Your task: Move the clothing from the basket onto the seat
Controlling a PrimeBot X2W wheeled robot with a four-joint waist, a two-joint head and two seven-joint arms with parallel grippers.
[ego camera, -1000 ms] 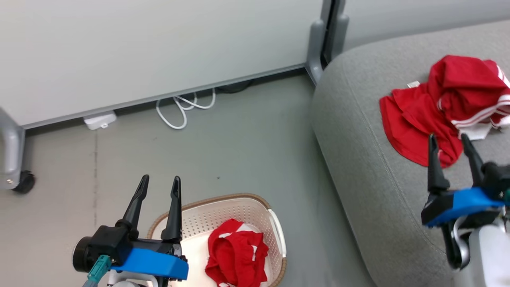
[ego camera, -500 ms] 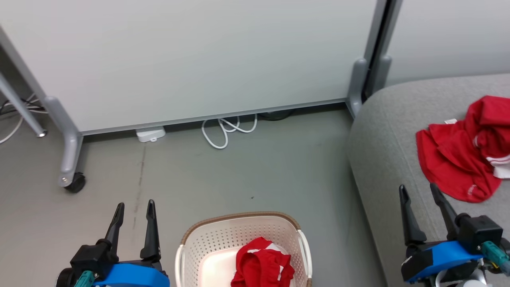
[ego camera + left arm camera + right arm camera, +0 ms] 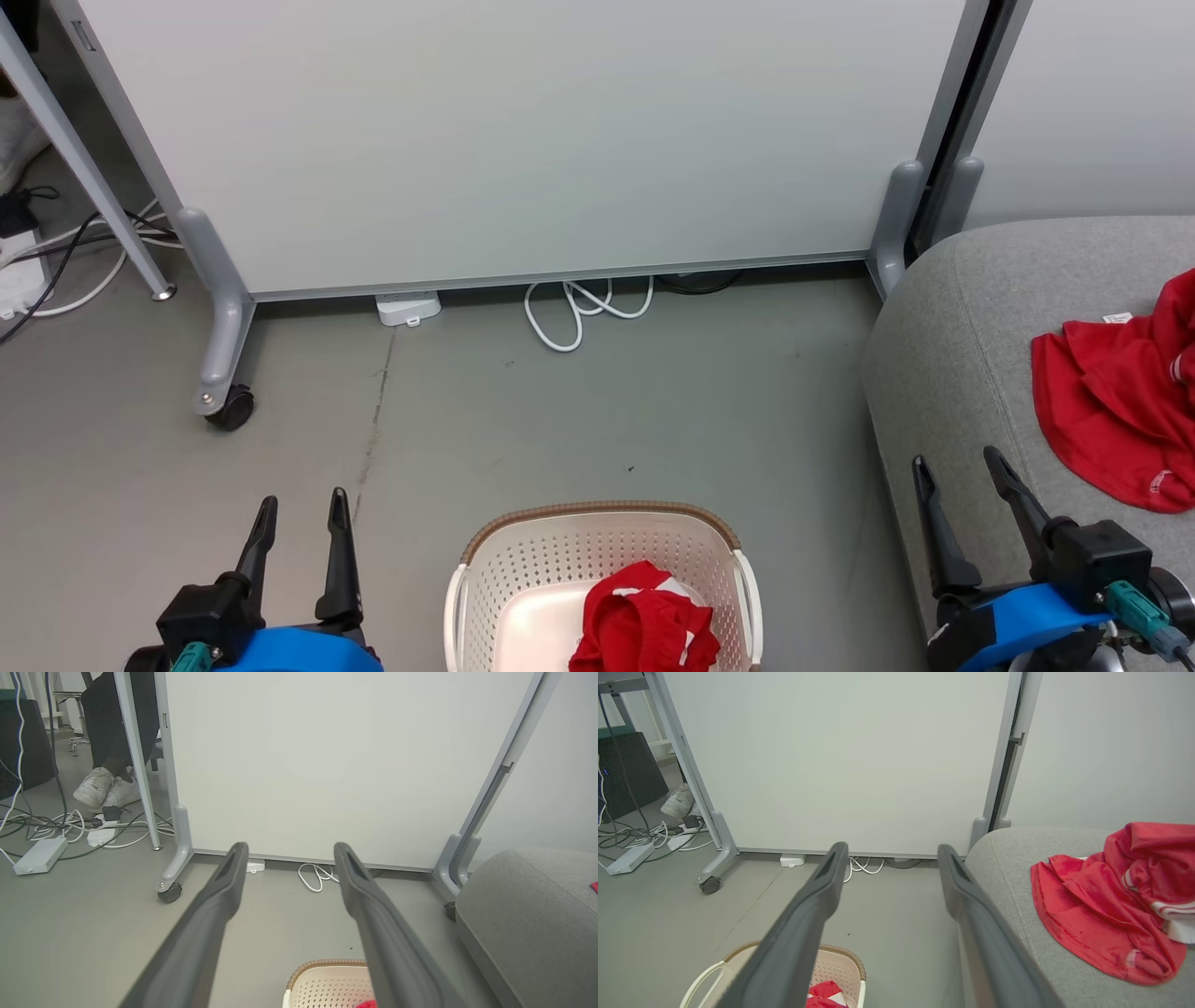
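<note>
Right gripper (image 3: 955, 458) withdrawn from clothing (image 3: 1111, 420); fingers (image 3: 938, 532) apart.

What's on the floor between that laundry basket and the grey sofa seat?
Nothing. In the head view, the strip of grey floor between the basket and the seat is bare.

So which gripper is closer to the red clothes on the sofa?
Right. The right gripper hovers just beside the red clothes; the left gripper is far off, past the basket.
</note>
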